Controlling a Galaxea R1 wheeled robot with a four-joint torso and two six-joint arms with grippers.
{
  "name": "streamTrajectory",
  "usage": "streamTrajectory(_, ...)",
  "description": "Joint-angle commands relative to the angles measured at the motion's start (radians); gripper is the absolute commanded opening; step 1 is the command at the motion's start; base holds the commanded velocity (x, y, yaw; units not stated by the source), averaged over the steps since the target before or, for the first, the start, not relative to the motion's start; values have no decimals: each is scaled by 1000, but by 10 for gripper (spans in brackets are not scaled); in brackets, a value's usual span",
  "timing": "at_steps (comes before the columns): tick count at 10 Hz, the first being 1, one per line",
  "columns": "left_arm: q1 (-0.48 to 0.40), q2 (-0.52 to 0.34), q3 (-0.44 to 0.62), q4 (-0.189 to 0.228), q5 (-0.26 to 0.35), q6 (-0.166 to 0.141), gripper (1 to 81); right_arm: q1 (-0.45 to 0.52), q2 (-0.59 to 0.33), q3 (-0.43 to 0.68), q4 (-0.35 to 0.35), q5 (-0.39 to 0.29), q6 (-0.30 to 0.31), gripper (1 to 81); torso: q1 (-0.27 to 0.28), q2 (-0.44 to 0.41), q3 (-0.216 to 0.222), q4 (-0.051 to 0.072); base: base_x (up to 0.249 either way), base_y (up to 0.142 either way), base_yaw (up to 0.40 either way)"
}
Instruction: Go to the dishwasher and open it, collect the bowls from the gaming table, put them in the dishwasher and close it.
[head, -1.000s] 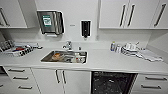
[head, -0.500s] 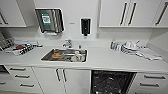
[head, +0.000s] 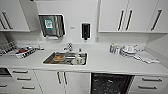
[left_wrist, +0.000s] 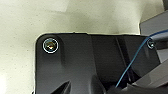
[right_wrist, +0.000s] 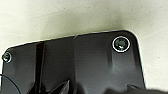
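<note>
Below the white surface (head: 105, 62), at the lower edge of the head view and right of the sink (head: 65, 58), sits the dishwasher (head: 110, 83); it presents a dark speckled panel between white drawer fronts, and whether its door is shut or ajar cannot be told from this angle (no handle bar is plain to see). That position under the surface beside the sink seems sensible, since dishes can pass straight from basin to rack; several dishes lie in the sink, a tap (head: 68, 46) stands behind it, and a dish rack (head: 17, 50) rests at the far left. At the right end a cluster of bottles and crockery (head: 125, 50) sits near a crumpled cloth (head: 146, 57); on the wall hang a steel paper towel dispenser (head: 51, 25) and a dark soap dispenser (head: 85, 30), both within reach of the basin. Judging by the framing, the robot faces the kitchen front squarely, with the task at its first step.

Both wrist views look down past dark robot plates onto a pale speckled floor (left_wrist: 22, 32), which the head view lacks; neither shows fingertips, so whether each tool is apart or together I cannot tell.
</note>
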Motion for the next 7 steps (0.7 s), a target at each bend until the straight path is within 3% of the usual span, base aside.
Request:
streamTrajectory(1,-29,-10,6,-2,52,4,811,38,-5,3,-7,-46,1,811,-61,94,65,0,0,0,0)
streamTrajectory(7,-24,-10,5,-3,51,4,811,44,-3,3,-5,-40,1,811,-200,307,194,0,0,0,0)
